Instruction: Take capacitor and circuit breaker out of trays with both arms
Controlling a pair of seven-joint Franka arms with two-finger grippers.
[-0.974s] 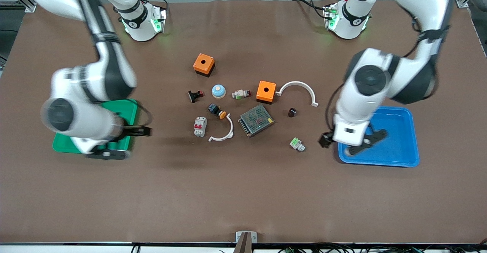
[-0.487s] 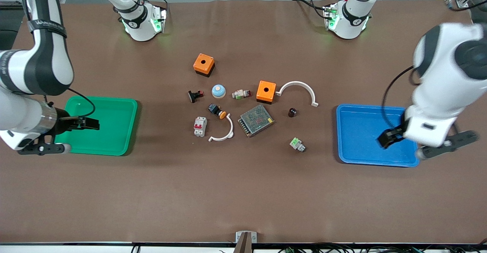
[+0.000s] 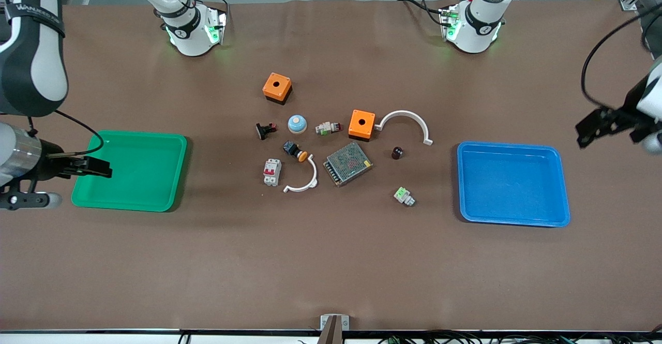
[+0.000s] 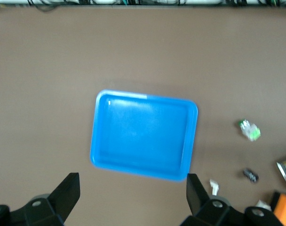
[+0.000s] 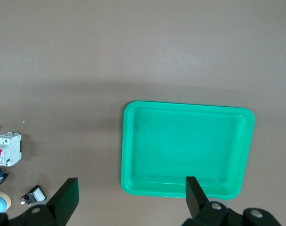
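Note:
The capacitor [image 3: 397,152], a tiny black cylinder, stands on the table between the metal mesh box and the blue tray [image 3: 561,189]; it also shows in the left wrist view [image 4: 250,175]. The breaker [image 3: 271,172], a light-grey block with red levers, lies beside a white arc; it also shows in the right wrist view [image 5: 6,149]. My left gripper [image 3: 600,123] [image 4: 132,193] is open and empty, up over the table at the left arm's end, off the blue tray [image 4: 100,141]. My right gripper [image 3: 88,167] [image 5: 131,193] is open and empty over the outer edge of the green tray [image 3: 170,178] [image 5: 129,141].
Around the middle lie two orange boxes [image 3: 276,87] [image 3: 361,124], two white arcs [image 3: 406,121] [image 3: 302,178], a metal mesh box [image 3: 348,163], a blue-domed button [image 3: 297,123], an orange-capped button [image 3: 295,150], a black-and-red clip [image 3: 265,130] and green-and-white connectors [image 3: 404,196] [image 3: 328,127].
Both arms have swung outward from the middle. The left gripper went from over the blue tray to past its end; the right gripper moved to the green tray's outer edge. The parts stayed put.

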